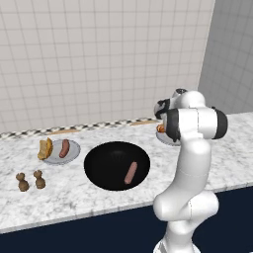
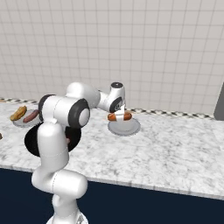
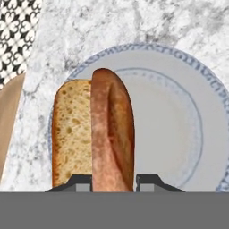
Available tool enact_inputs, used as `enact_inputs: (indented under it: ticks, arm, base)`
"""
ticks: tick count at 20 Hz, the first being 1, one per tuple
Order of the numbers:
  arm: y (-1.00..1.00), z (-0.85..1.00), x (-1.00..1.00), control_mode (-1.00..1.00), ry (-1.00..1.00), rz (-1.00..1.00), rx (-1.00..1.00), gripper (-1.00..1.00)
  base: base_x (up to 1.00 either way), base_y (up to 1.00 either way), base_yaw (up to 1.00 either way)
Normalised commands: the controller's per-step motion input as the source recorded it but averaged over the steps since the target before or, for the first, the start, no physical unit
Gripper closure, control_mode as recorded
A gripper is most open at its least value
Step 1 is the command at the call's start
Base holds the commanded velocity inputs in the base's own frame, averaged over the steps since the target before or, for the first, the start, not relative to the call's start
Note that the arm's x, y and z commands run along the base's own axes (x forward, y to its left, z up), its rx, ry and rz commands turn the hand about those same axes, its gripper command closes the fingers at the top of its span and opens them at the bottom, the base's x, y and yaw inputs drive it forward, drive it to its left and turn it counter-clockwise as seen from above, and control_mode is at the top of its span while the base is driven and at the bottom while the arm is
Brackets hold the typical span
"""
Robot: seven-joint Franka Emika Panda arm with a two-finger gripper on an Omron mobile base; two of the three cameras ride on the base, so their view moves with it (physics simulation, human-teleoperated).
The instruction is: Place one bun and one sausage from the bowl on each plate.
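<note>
Brown bun is pinched in my end effector above the right plate.

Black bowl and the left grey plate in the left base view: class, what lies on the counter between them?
Nothing: in the left base view, only bare marble counter separates the black bowl from the grey plate holding a bun and sausage.
</note>
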Motion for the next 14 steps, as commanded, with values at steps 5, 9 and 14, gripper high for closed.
enact_inputs:
  ticks: [5,9,14]
  arm:
    - [0.0,-0.11,0.03,-1.0,0.0,0.0,0.0,1.0]
    - [-0.02,-0.06,0.0,-1.0,0.0,0.0,0.0,1.0]
    - [-0.06,-0.06,0.0,-1.0,0.0,0.0,0.0,1.0]
  base:
    - [0.0,0.0,0.0]
    - [0.0,0.0,0.0]
    - [0.0,0.0,0.0]
